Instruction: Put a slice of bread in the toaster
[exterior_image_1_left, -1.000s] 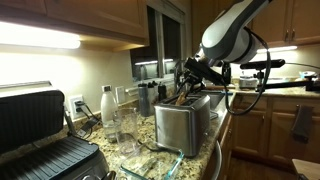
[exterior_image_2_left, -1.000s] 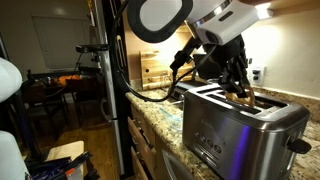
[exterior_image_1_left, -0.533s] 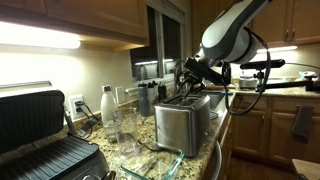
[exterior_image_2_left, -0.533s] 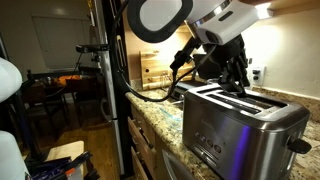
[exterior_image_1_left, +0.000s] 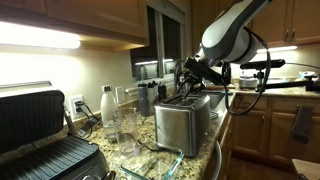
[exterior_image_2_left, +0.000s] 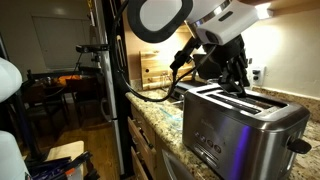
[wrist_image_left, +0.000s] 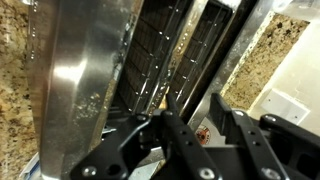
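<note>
Two wire-lined slots (wrist_image_left: 165, 55) atop boxy brushed-steel toaster (exterior_image_2_left: 240, 125), black claw (exterior_image_2_left: 240, 85) parted above

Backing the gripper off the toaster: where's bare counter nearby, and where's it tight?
Bare granite counter runs in a strip along the toaster's side away from the wall. Crowded: a white bottle and glasses fill the counter between toaster and contact grill. The gripper hangs close over the slots.

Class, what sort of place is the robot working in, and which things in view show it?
Probably a home kitchen: a steel toaster stands on a granite countertop, a black contact grill sits nearby, and there are wooden cabinets below the counter.
</note>
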